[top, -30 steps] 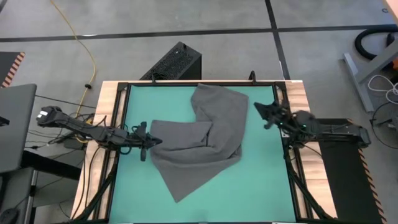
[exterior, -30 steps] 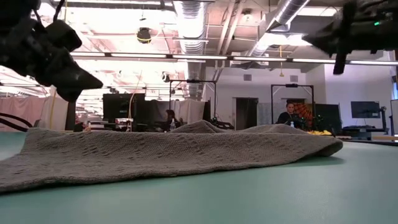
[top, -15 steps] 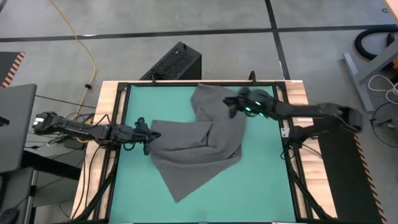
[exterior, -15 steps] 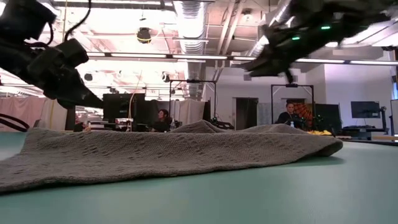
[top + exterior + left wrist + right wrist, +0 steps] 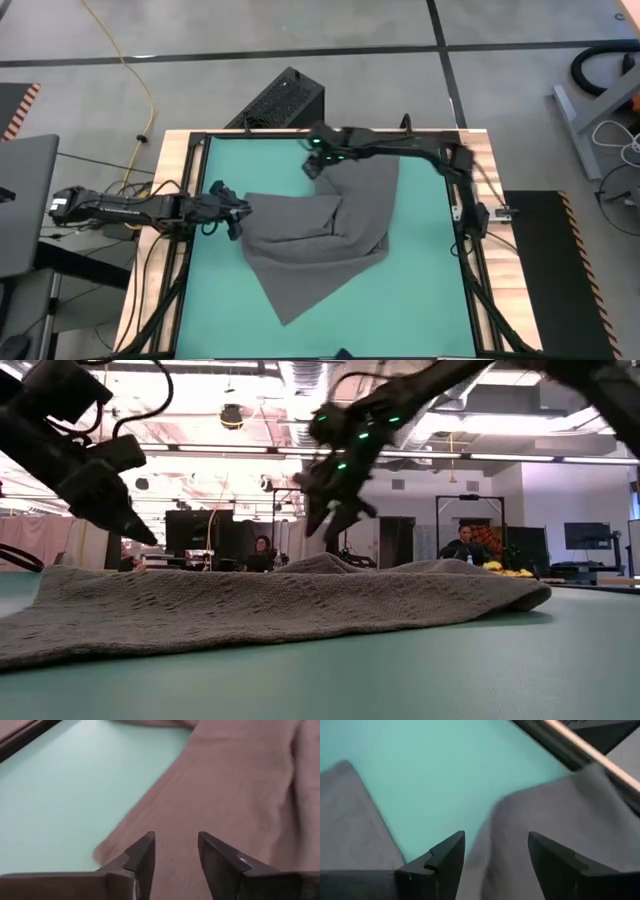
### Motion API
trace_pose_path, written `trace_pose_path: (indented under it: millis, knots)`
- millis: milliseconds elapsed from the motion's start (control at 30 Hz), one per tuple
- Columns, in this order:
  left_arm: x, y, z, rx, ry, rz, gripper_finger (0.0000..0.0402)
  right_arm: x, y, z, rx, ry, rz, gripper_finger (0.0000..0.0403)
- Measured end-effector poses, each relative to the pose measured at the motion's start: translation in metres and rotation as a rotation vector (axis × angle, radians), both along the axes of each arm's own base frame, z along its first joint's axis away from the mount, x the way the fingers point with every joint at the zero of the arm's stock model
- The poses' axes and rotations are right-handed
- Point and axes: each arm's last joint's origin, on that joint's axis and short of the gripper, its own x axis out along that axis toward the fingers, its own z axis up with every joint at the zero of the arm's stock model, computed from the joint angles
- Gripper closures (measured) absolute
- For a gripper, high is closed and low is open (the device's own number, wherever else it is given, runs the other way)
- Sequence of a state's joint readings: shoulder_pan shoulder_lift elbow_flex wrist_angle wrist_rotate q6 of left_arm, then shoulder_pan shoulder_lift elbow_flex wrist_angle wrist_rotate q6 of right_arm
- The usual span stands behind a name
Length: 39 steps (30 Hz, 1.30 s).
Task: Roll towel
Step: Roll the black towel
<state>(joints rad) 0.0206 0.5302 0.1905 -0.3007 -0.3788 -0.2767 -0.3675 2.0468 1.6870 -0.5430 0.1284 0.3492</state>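
Observation:
The dark grey towel [image 5: 330, 220] lies loosely folded on the teal mat [image 5: 420, 290], one point toward the near edge and a broad part reaching the far edge. My left gripper [image 5: 236, 207] hovers open just above the towel's left corner [image 5: 125, 845], fingers pointing toward the table's right. My right arm reaches across the far side. Its gripper [image 5: 314, 165] is open above the towel's far left edge [image 5: 500, 815]. In the low view both grippers [image 5: 130, 530] [image 5: 325, 525] hang clear of the cloth [image 5: 280, 600].
A black rail frame [image 5: 320, 133] borders the mat on a wooden table. A black box [image 5: 285, 100] stands on the floor beyond the far edge. Bare mat shows at the near right and along the left side [image 5: 215, 290].
My right gripper has swept from the table's right edge toward the left along the far side, ending over the towel's far left edge. My left gripper has shifted a little toward the far edge. The towel lies as before.

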Motion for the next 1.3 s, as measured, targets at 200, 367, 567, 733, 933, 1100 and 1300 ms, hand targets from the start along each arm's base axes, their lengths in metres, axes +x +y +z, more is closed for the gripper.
trace_pose_path:
  millis: [200, 367, 567, 733, 933, 1100, 1300]
  knots:
    - [-0.001, 0.001, -0.001, -0.005, 0.007, 0.008, 0.0237, 0.043, -0.006, -0.015, 0.023, 0.103, 0.024, 0.0157]
    - [-0.001, 0.001, -0.001, -0.004, 0.007, 0.008, 0.0236, 0.055, -0.013, -0.04, 0.029, 0.242, -0.004, 0.0159]
    - [-0.001, 0.001, -0.001, 0.002, 0.009, 0.004, 0.0236, 0.06, -0.013, -0.06, 0.051, 0.333, -0.007, 0.0184]
    - [0.0, 0.001, 0.0, 0.007, 0.008, 0.001, 0.0236, 0.06, -0.006, -0.049, 0.025, 0.334, 0.03, 0.0318]
    - [0.0, 0.001, 0.0, 0.014, 0.003, -0.004, 0.0236, 0.051, 0.009, 0.012, -0.031, 0.217, 0.063, 0.0381]
    - [0.0, 0.001, 0.0, 0.012, 0.001, 0.002, 0.0236, 0.025, 0.029, 0.088, -0.095, 0.072, 0.093, 0.0385]
    - [0.0, 0.001, 0.0, 0.009, 0.0, 0.008, 0.0236, -0.027, 0.057, 0.153, -0.144, 0.081, 0.06, 0.0382]
